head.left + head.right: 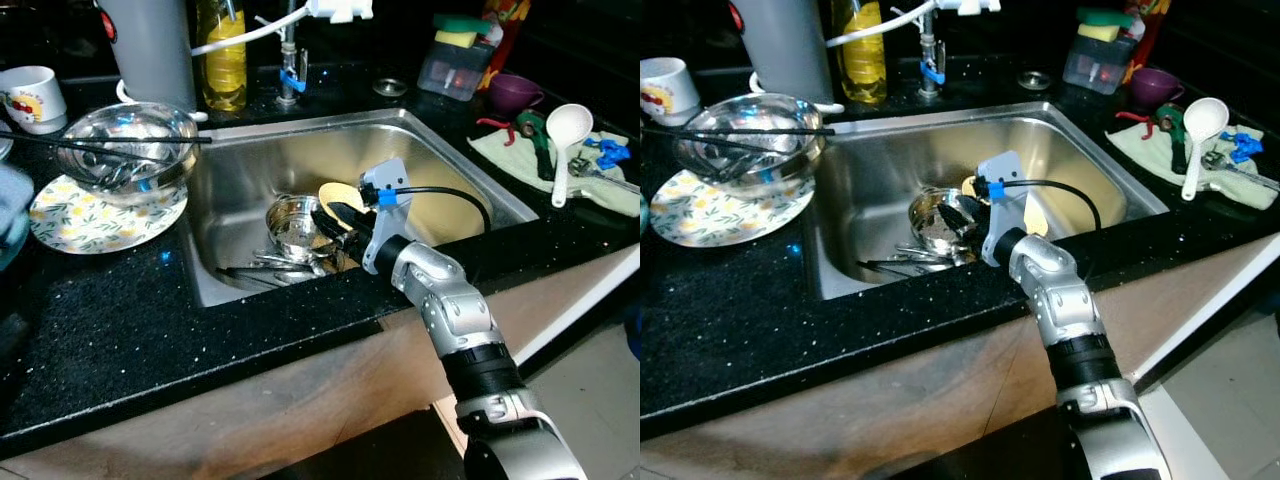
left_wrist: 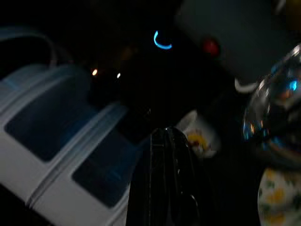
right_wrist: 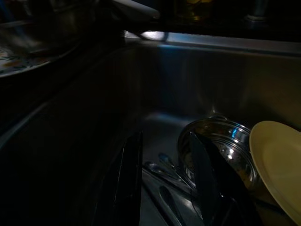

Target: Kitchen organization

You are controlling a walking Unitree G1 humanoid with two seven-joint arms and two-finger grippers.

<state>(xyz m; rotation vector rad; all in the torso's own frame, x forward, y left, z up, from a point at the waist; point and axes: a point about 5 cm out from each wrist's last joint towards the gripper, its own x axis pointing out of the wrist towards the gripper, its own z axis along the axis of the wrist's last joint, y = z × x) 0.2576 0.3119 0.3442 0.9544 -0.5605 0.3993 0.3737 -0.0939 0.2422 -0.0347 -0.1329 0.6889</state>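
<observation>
A steel sink (image 1: 250,170) holds a small steel pot (image 1: 293,226), a pale yellow plate (image 1: 341,194) leaning behind it, and several pieces of cutlery (image 1: 272,265) on the bottom. My right gripper (image 1: 326,216) reaches nearly level over the sink, above the pot. In the right wrist view the right gripper (image 3: 164,139) is open, one finger over the pot (image 3: 228,141) and the other over the cutlery (image 3: 164,172), with the yellow plate (image 3: 277,162) beside it. My left gripper (image 2: 165,141) hangs shut in the dark near a mug (image 2: 200,137).
On the black counter (image 1: 100,330), left of the sink, a steel bowl (image 1: 125,145) with utensils sits on a flowered plate (image 1: 85,220), near a mug (image 1: 35,95). A yellow bottle (image 1: 222,60) and the faucet (image 1: 290,70) stand behind. A white ladle (image 1: 565,130) lies on a green cloth (image 1: 500,150) at the right.
</observation>
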